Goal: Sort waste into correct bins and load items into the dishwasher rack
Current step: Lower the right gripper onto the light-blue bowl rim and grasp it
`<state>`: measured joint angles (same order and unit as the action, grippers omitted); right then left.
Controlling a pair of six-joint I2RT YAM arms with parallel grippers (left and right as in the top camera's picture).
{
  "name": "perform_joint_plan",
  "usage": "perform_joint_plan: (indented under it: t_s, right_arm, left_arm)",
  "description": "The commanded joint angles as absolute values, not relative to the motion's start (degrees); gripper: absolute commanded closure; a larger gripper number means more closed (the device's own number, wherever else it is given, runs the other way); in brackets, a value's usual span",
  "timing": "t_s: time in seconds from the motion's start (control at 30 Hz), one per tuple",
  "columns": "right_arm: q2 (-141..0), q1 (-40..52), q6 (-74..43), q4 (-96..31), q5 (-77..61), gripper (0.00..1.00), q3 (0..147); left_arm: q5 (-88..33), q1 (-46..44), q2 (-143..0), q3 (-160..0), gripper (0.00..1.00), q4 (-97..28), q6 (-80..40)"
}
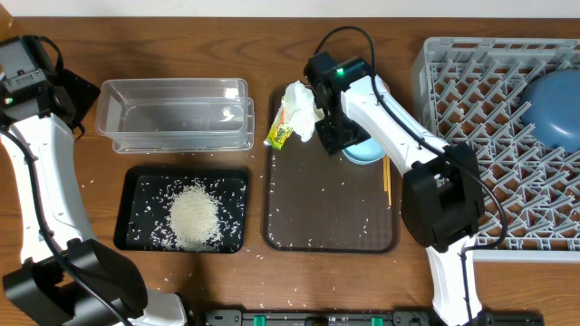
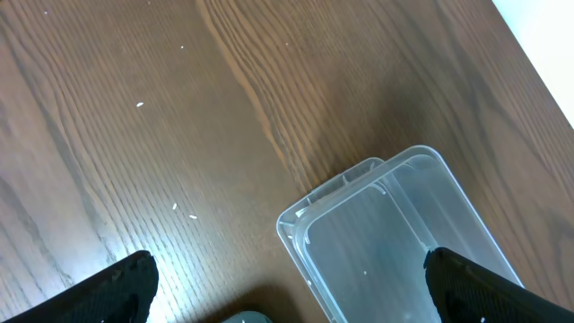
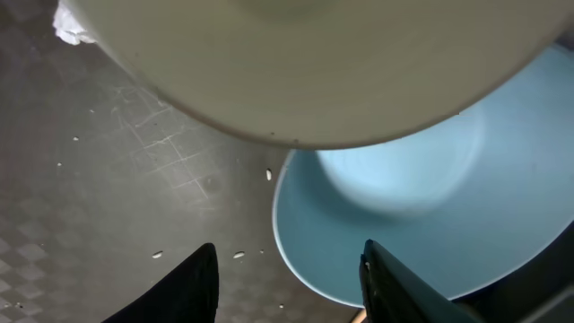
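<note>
The light-blue bowl [image 1: 367,152] sits at the back right of the brown serving tray [image 1: 331,222]. My right gripper [image 1: 340,131] is open above it; in the right wrist view its fingers [image 3: 289,260] straddle the bowl's [image 3: 430,206] left rim. A white round object [image 3: 314,63], perhaps the white cup, fills the top of that view. The tissue [image 1: 302,107] and yellow-green wrapper [image 1: 280,135] lie at the tray's back left. Rice [image 1: 194,214] is piled in the black tray [image 1: 136,195]. The deep-blue plate [image 1: 555,107] stands in the grey rack [image 1: 471,136]. My left gripper [image 2: 300,296] is open beside the clear tub [image 2: 395,233], [image 1: 172,113]. The pink cup is out of view.
Two thin wooden sticks lie along the serving tray's right side. Stray rice grains are scattered on the serving tray [image 3: 157,255] and on the wooden table [image 2: 139,105]. The right arm stretches from the front edge across the tray's right side.
</note>
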<state>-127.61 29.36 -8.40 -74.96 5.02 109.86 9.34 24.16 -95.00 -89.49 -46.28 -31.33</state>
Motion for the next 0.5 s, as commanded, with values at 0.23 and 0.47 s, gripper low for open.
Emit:
perform_joint_plan:
  t_s: [0.23,0.47]
  right_arm:
    - [-127.9,28.8,-11.7,-71.3,6.3,0.55,105.3]
    - [-127.8,28.9,-13.3,-69.4,6.2,0.62,104.0]
  left_arm:
    - [9.6,24.2,-94.2,-89.5,0.02,-46.5,-31.6]
    - [9.6,24.2,-94.2,-89.5,0.02,-46.4,-31.6]
